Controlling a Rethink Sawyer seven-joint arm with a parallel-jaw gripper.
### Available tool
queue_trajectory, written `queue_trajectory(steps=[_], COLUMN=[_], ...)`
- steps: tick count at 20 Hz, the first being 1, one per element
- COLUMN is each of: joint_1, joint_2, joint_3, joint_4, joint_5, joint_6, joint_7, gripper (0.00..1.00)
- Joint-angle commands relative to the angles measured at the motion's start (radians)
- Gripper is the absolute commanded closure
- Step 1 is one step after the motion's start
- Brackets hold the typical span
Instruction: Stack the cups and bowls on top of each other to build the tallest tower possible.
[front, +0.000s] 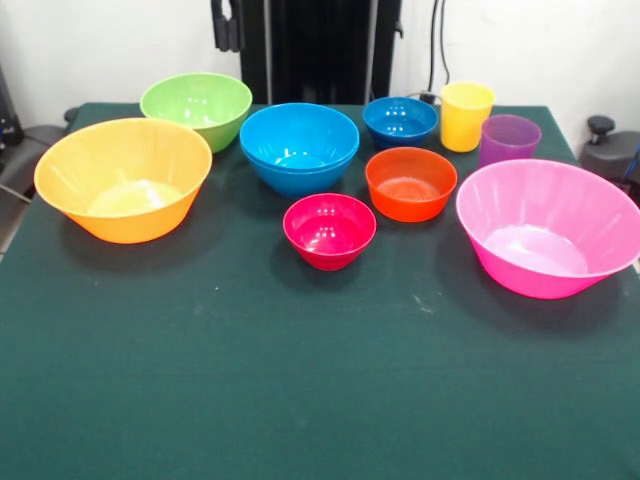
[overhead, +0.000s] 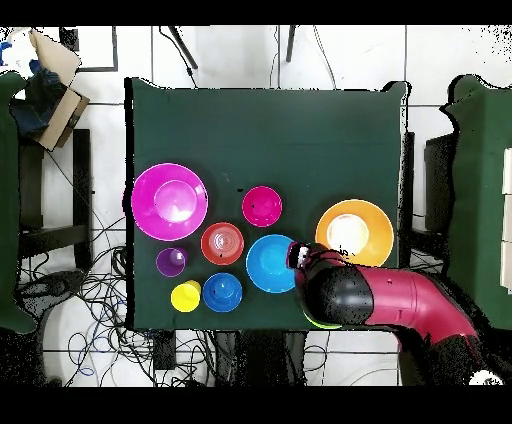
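Note:
All bowls and cups stand on the green table (front: 300, 380). The large orange bowl (front: 122, 178) is at the left and the large pink bowl (front: 548, 227) at the right. The green bowl (front: 196, 108) is at the back left. Two light blue bowls (front: 299, 148) sit nested in the middle. The dark blue bowl (front: 400, 122), orange-red bowl (front: 410, 183) and crimson bowl (front: 329, 231) stand singly. The yellow cup (front: 466, 116) and purple cup (front: 509, 140) stand upright at the back right. The gripper (overhead: 299, 256) shows in both views, high beside the light blue bowls (overhead: 271, 263).
The red and black arm (overhead: 390, 300) reaches in from the bottom right of the overhead view and covers most of the green bowl (overhead: 318, 323). The black pedestal (front: 320, 50) stands behind the table. Cables lie on the floor (overhead: 90, 290) beside the table.

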Motion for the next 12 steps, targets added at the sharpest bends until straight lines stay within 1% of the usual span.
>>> queue_trajectory(steps=[1, 5, 6, 8, 10, 11, 12], joint_1=[-0.035, -0.072, -0.092, -0.104, -0.107, -0.099, -0.102], joint_2=[0.096, 0.125, 0.131, 0.131, 0.123, 0.113, 0.113], joint_3=[0.099, 0.133, 0.152, 0.161, 0.164, 0.155, 0.158], joint_4=[0.03, 0.022, 0.024, 0.029, 0.027, 0.027, 0.032], joint_5=[-0.108, -0.126, -0.131, -0.13, -0.148, -0.159, -0.166], joint_6=[0.008, 0.0, -0.003, -0.01, 0.001, 0.026, 0.018], joint_7=[-0.184, -0.186, -0.172, -0.177, -0.179, -0.177, -0.17], gripper=[1.0, 1.0, 0.0, 0.0, 0.0, 0.0, 0.0])
